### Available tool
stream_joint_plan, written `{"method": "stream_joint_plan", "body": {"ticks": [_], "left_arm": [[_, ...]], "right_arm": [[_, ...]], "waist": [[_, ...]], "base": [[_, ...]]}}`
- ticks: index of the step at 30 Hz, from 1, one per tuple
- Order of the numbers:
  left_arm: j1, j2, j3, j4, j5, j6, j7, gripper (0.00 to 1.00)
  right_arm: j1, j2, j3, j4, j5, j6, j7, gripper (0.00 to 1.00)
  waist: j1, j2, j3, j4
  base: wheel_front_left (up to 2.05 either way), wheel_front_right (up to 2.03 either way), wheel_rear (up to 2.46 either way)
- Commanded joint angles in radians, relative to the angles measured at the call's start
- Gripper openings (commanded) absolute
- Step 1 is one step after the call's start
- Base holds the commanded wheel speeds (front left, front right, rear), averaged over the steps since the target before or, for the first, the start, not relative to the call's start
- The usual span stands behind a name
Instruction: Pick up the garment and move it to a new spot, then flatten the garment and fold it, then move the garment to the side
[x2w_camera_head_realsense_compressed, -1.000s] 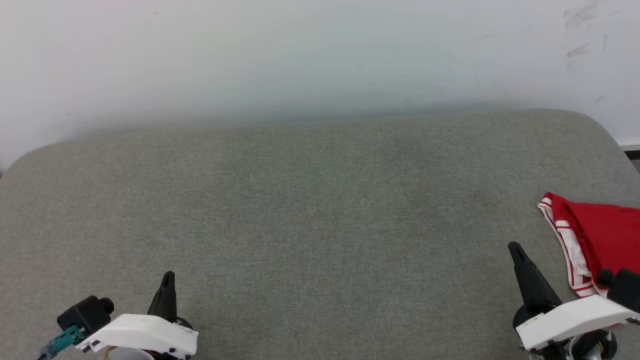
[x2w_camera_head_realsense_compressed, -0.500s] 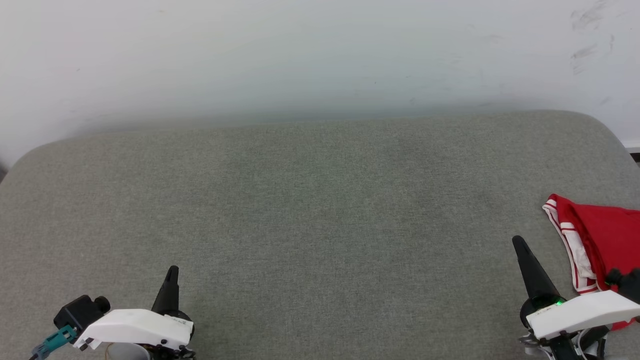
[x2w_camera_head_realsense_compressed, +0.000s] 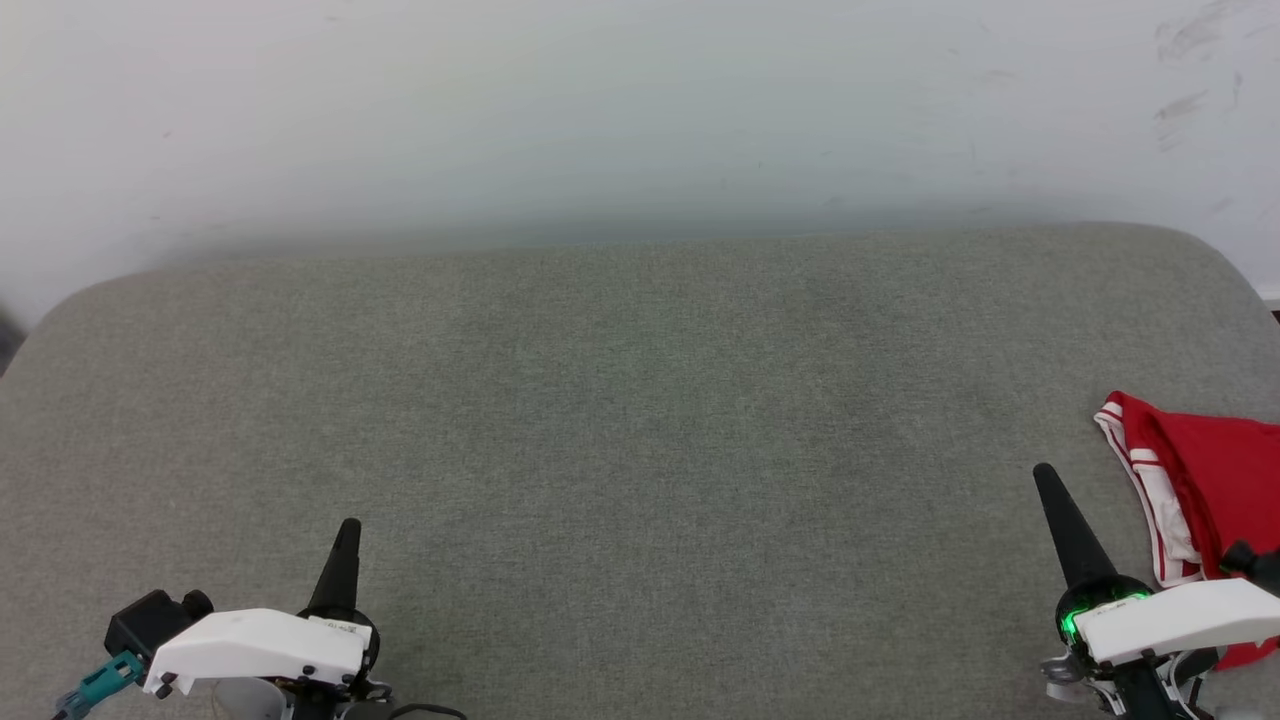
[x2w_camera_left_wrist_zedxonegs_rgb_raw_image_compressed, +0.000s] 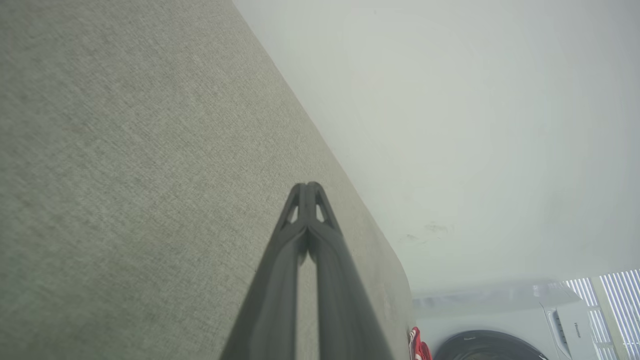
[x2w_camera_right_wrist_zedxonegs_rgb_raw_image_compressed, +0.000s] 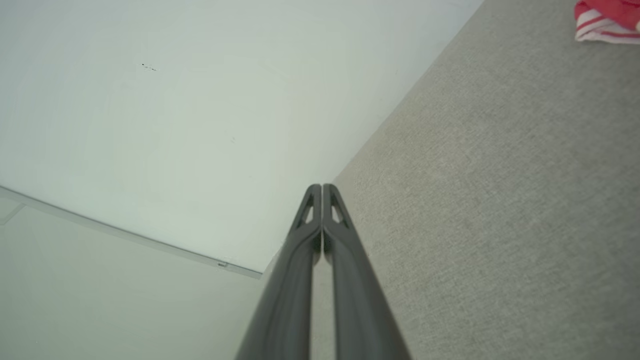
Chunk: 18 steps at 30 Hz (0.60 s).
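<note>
- On the far right of the bench (x2w_camera_head_realsense_compressed: 640, 400), the garment (x2w_camera_head_realsense_compressed: 1220, 460) lies folded, partly cut off by the head view's edge, with its white striped trim facing inward.
- The right fingers (x2w_camera_head_realsense_compressed: 1062, 518) are pressed together, empty, just beside it.
- The left fingers (x2w_camera_head_realsense_compressed: 340, 572) are likewise closed and empty, well apart from it.
- Soft, light and limp, it will likely sag and drag; the trimmed edge looks the firmest place to pinch.

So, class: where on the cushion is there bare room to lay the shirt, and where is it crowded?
The cushion is bare from the left hand across to the right hand, back to the wall. Crowded only at the right edge, by the shirt.
</note>
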Motion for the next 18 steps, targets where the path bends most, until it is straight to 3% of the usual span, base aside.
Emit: {"method": "stream_joint_plan", "body": {"ticks": [1,18], "left_arm": [[-0.023,0.001,0.01,-0.005,-0.018,-0.011,0.008,0.0],[-0.039,-0.033,0.056,0.01,-0.146,-0.054,0.048,0.0]], "right_arm": [[-0.021,0.002,-0.003,-0.001,0.025,0.0,0.003,0.0],[-0.04,0.007,-0.019,0.036,0.188,0.0,0.006,0.0]], "waist": [[0.0,0.0,0.0,0.001],[0.0,0.0,0.002,0.014]], "base": [[0.0,0.0,0.0],[0.0,0.0,0.0]]}}
